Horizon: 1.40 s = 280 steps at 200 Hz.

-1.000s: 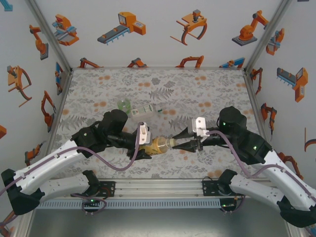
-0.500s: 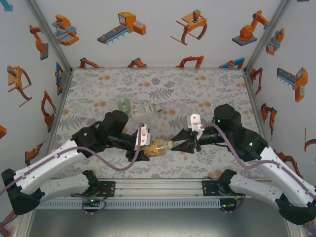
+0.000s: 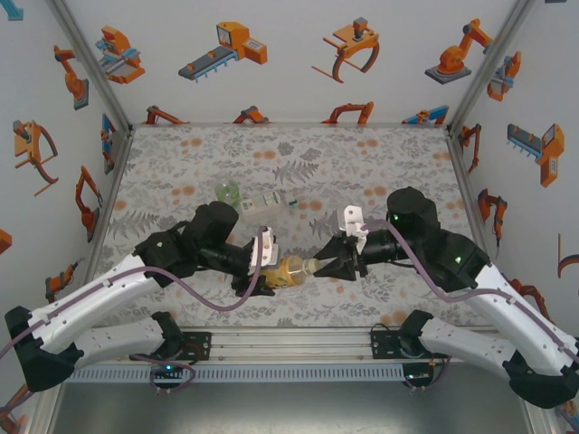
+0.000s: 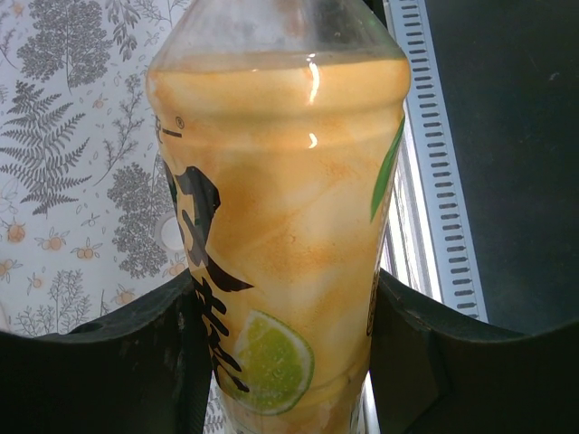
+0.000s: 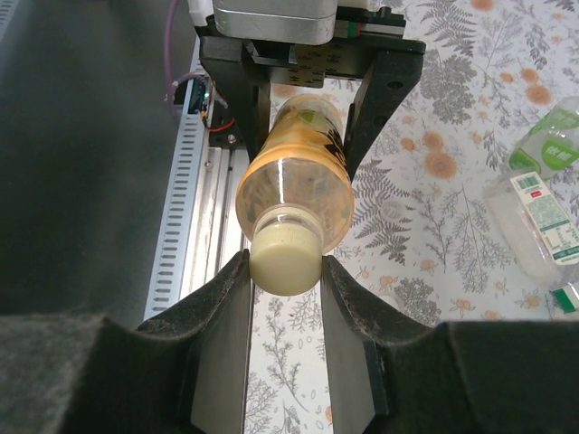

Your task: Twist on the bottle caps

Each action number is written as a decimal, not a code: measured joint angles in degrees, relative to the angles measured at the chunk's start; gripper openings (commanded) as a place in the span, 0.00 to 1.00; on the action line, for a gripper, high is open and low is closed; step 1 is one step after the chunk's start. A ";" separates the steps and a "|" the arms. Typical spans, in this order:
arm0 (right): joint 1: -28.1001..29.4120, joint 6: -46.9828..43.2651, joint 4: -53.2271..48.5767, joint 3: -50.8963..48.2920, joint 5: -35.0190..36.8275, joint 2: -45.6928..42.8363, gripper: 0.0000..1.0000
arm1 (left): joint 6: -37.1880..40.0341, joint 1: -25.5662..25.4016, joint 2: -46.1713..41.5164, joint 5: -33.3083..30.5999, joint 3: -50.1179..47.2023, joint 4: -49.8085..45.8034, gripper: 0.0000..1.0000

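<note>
Left claw (image 3: 261,277) grips amber bottle (image 3: 291,268), right claw (image 5: 285,271) pinches its cap (image 5: 286,257)

A cloth (image 3: 362,163) printed with grey ferns and small orange flowers covered the table across the middle of the top view. White walls (image 3: 289,90) dotted with orange and blue robot drawings rose behind it and at both sides, with bare aluminium posts (image 3: 96,72) slanting in the upper corners. Along the bottom ran a slotted metal rail (image 3: 289,372) above a grey ledge (image 3: 289,409). The light was even.
</note>
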 measured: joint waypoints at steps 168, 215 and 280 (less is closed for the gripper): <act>1.07 5.18 -2.32 1.66 4.57 1.09 0.00 | -0.26 0.00 0.94 -0.52 0.72 -0.57 0.00; 1.29 17.33 1.40 -0.96 9.05 -0.57 0.00 | -0.28 0.02 0.74 -1.73 0.72 -0.39 0.00; 1.36 44.68 1.57 -1.84 16.90 -0.57 0.00 | -0.50 0.13 0.74 -3.43 0.72 -0.39 0.00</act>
